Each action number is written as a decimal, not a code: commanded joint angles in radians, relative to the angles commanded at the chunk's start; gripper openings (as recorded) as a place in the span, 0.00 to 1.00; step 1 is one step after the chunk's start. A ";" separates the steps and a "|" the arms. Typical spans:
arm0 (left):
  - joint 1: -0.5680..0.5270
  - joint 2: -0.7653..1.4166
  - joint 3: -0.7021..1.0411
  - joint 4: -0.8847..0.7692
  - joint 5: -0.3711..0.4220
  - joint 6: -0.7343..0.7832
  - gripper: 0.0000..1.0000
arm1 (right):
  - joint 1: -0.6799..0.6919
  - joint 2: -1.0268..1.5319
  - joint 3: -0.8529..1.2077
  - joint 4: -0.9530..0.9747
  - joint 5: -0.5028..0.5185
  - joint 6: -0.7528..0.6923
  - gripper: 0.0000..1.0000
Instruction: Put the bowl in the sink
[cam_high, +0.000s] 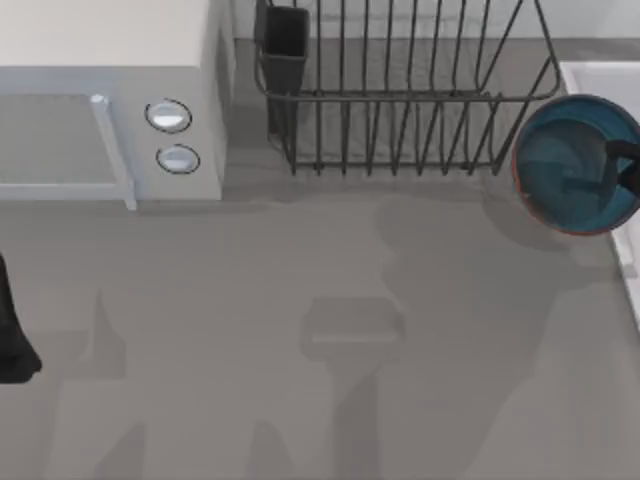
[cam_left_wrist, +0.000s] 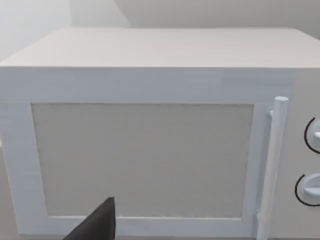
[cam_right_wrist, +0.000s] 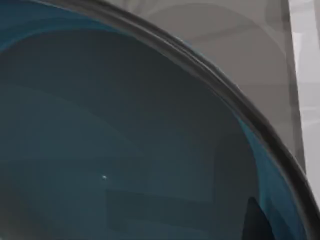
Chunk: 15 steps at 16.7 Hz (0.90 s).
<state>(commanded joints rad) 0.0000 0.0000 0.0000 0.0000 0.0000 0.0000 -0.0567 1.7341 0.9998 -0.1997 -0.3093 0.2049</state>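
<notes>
The round blue bowl (cam_high: 575, 165) with its teal inside and reddish-brown rim band hangs above the table at the right, its shadow cast on the counter below it. It overlaps the left rim of the pale sink (cam_high: 608, 78). My right gripper (cam_high: 618, 168) reaches in from the right edge and is shut on the bowl's right rim. In the right wrist view the bowl's teal inside (cam_right_wrist: 125, 150) is very close, with the sink's pale rim (cam_right_wrist: 304, 75) beyond it. My left gripper (cam_high: 12, 335) stays parked at the table's left edge.
A white microwave (cam_high: 110, 100) with two knobs stands at the back left, facing the left wrist camera (cam_left_wrist: 150, 150). A dark wire dish rack (cam_high: 400, 90) with a black cup holder stands at the back middle, just left of the bowl. Grey counter (cam_high: 300, 350) spans the front.
</notes>
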 joint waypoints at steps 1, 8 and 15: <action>0.000 0.000 0.000 0.000 0.000 0.000 1.00 | -0.044 -0.011 -0.054 0.106 -0.020 -0.020 0.00; 0.000 0.000 0.000 0.000 0.000 0.000 1.00 | -0.327 -0.133 -0.332 0.792 -0.137 -0.138 0.00; 0.000 0.000 0.000 0.000 0.000 0.000 1.00 | -0.469 -0.240 -0.404 1.104 -0.192 -0.186 0.00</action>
<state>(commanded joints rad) 0.0000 0.0000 0.0000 0.0000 0.0000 0.0000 -0.5254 1.4939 0.5961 0.9040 -0.5012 0.0186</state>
